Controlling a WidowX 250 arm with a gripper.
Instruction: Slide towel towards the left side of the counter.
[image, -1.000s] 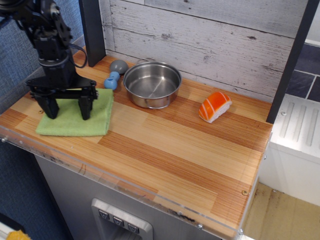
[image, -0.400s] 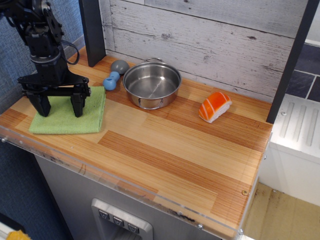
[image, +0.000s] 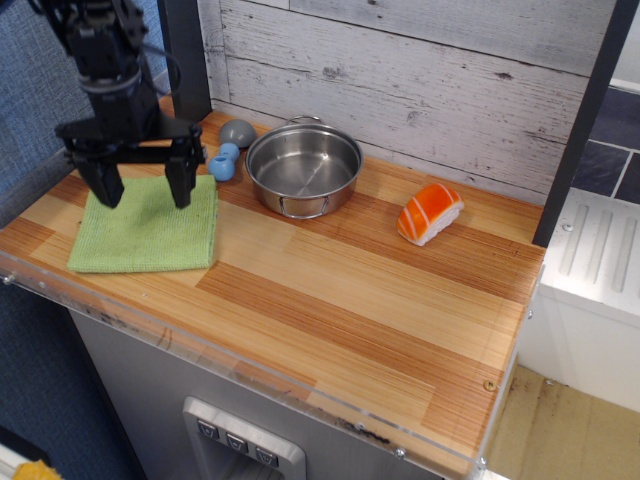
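We have lifted off the towel (image: 147, 229).
Gripper (image: 141, 190), fingers spread and empty, has risen; the towel lies flat at the counter's (image: 340, 290) nine o'clock end, so the slide looks finished.

One fixed view, high and in front of the surface (image: 330, 290)

It looks down at an angle from the front-right toward the plank back wall (image: 420, 70); middle distance; the whole top fits, its left end nearest the frame edge.
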